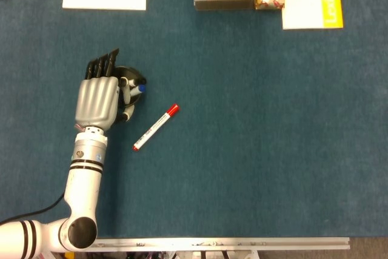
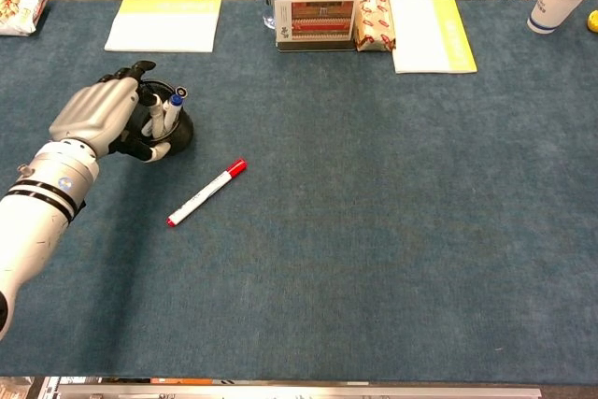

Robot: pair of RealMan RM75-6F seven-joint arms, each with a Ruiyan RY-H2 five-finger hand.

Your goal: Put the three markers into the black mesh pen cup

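The left hand point(image 1: 97, 98) grips the black mesh pen cup point(image 2: 174, 130) at the left part of the worktop point(image 1: 260, 137), one finger reaching inside the cup and the thumb on the near side. Two markers point(image 2: 170, 111) stand inside the cup. The red marker point(image 1: 156, 127) lies flat on the worktop, near and to the right of the cup, apart from it.

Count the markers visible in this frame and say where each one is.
3. The red marker lies loose on the table. Two markers, a blue-capped marker and a dark-capped marker, stand in the black mesh pen cup, which the left hand grips. The hand partly hides the cup.
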